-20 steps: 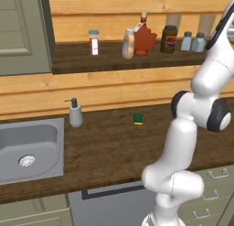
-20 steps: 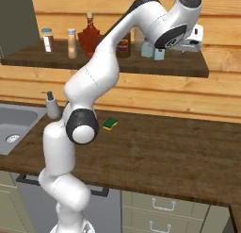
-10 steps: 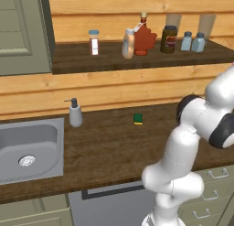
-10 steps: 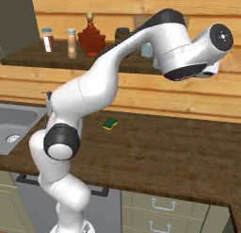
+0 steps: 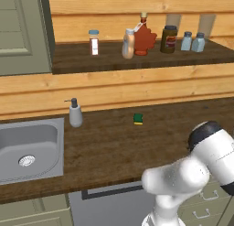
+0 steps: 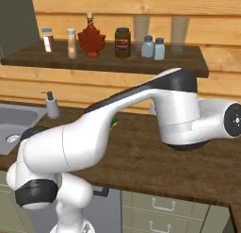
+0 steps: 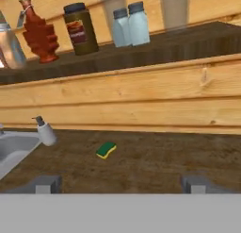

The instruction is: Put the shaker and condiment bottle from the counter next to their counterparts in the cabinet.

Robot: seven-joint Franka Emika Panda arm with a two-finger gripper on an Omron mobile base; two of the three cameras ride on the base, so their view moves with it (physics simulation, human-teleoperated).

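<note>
The pincer (image 7: pixel 120 182) hangs well above the counter (image 5: pixel 114 152) with nothing between its widely parted tips. Nearer the counter's back edge lie a sponge (image 5: pixel 138 119) and, by the sink (image 5: pixel 27 147), a soap dispenser (image 5: pixel 75 114). Up on the cabinet (image 5: pixel 137 60) shelf, the condiment bottle (image 5: pixel 128 44) stands beside the red maple-leaf bottle (image 5: pixel 144 37), and toward the right end two shakers (image 6: pixel 153 47) stand together; the job looks probably done

Even, soft light; slightly blurry render
</note>
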